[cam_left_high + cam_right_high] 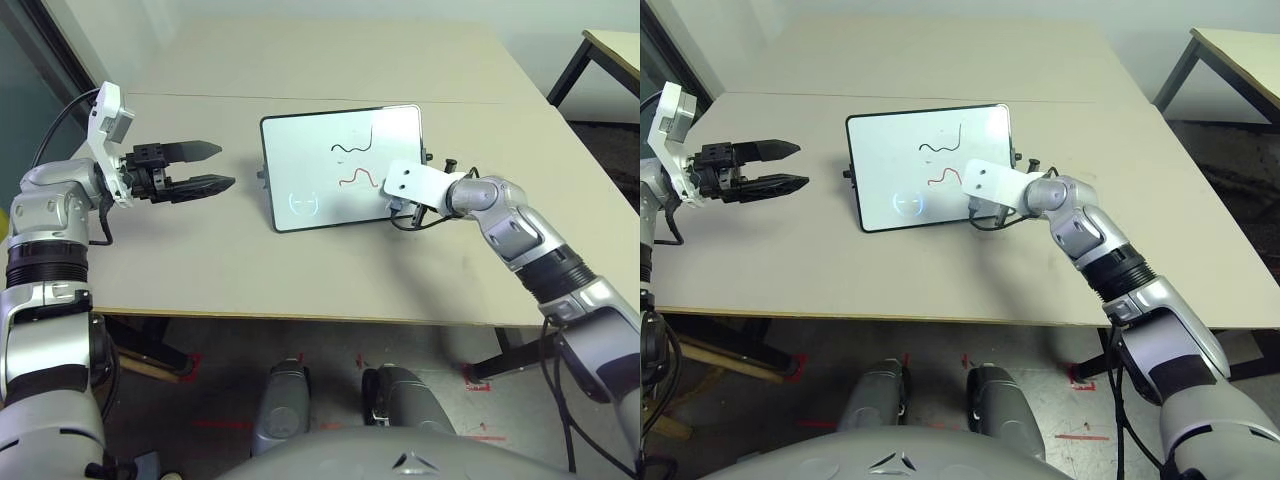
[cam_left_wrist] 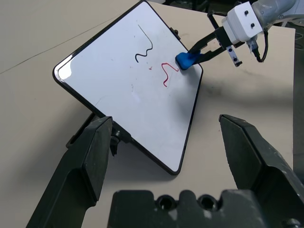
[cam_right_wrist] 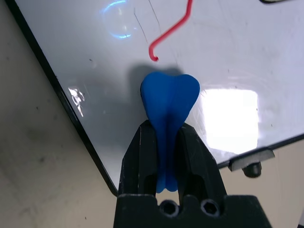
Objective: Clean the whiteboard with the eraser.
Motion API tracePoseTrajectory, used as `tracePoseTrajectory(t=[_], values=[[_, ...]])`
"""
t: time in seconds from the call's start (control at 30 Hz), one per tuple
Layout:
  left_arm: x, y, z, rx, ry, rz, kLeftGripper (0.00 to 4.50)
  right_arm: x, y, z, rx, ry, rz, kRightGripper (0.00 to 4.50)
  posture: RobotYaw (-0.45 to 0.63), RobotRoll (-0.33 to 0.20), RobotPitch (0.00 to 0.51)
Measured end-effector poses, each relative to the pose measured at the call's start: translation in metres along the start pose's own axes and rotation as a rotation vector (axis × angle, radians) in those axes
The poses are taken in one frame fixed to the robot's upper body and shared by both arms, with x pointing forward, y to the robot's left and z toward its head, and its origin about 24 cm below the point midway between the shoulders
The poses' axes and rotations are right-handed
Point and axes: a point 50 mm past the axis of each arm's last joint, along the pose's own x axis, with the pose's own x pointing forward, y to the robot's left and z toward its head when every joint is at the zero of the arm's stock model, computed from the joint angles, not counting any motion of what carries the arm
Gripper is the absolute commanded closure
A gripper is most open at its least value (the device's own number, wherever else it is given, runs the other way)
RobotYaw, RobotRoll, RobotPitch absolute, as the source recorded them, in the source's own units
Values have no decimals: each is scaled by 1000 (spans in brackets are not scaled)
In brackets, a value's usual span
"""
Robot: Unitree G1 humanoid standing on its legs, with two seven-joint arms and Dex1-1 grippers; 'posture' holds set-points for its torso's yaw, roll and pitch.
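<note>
The right arm reaches across the table (image 1: 200, 270), and the right gripper (image 3: 165, 142) pinches the blue eraser (image 3: 169, 102) over the whiteboard (image 1: 300, 160), beside its red squiggle (image 3: 171, 31). The left gripper (image 1: 205, 167) hangs off to the left, jaws wide and empty.

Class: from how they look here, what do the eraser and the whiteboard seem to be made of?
Eraser: likely soft foam or rubber, matte; it narrows where the right tool squeezes it.
Whiteboard: smooth glossy surface, showing glare; thin black frame, probably plastic.

Bare tabletop (image 1: 200, 260) lies open from the whiteboard's (image 1: 310, 160) 9 o'clock to 6; the right gripper (image 2: 202, 50) blocks its 3 o'clock edge.
</note>
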Motion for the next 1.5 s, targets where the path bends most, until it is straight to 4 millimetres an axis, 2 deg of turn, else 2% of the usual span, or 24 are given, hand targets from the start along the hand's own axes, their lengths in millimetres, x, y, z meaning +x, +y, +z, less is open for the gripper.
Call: tracePoseTrajectory(t=[0.33,0.5,0.7,1.13,1.3,1.5], values=[[0,0,0,-2,-1,1,0,14,6,28,-60,-70,29,4155,314,0,39],[0,0,0,-2,-1,0,0,18,6,35,-76,-82,34,4155,305,0,37],[4,0,-1,-5,-8,-4,0,16,3,30,-93,-69,29,4155,306,0,44],[6,0,-1,-7,-15,-6,0,-5,-21,-9,-95,53,-38,4155,297,0,43],[6,0,0,-6,-16,-6,0,-4,-20,-10,-91,55,-36,4155,298,0,42],[7,0,0,-7,-17,-6,0,7,-14,8,-85,-2,-15,4156,301,0,42]])
